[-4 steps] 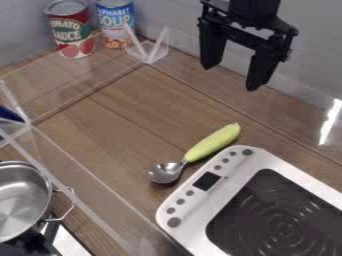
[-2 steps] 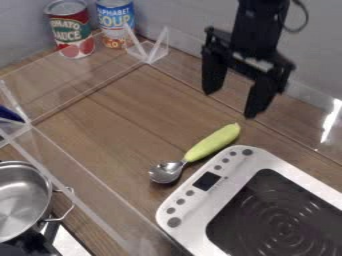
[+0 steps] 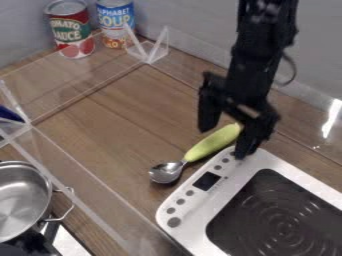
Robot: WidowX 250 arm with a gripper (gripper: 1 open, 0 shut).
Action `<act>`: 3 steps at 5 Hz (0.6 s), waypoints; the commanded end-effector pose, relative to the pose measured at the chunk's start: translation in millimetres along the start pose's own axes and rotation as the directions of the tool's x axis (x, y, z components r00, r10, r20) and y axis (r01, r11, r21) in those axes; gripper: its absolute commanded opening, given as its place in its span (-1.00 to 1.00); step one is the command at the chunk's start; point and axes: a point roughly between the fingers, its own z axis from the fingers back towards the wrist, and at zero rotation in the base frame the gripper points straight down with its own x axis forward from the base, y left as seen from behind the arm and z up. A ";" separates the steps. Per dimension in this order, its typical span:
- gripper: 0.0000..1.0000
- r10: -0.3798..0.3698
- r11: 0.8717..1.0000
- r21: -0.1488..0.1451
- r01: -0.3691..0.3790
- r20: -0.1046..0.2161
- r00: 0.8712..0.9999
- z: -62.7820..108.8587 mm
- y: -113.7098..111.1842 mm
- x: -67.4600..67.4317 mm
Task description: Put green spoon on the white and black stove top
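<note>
One green spoon (image 3: 195,154), one white and black stove top (image 3: 254,206), two cans (image 3: 70,28), one steel pot (image 3: 19,205).

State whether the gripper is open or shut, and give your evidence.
Open. The gripper's two dark fingers stand wide apart above the green spoon's handle, holding nothing.

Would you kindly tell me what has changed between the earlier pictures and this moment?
The gripper has come down from the upper part of the view to just above the green spoon, its open jaws now straddling the yellow-green handle. Nothing has been taken hold of yet. The spoon lies where it was beside the white and black stove top, and the steel pot and the two cans have not moved.
</note>
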 end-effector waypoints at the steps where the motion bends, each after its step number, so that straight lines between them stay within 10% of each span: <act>1: 1.00 0.068 0.998 0.004 -0.068 0.017 0.998 -3.1 14.5 17.5; 3: 1.00 0.118 0.993 -0.014 -0.118 -0.010 0.993 4.5 29.6 29.1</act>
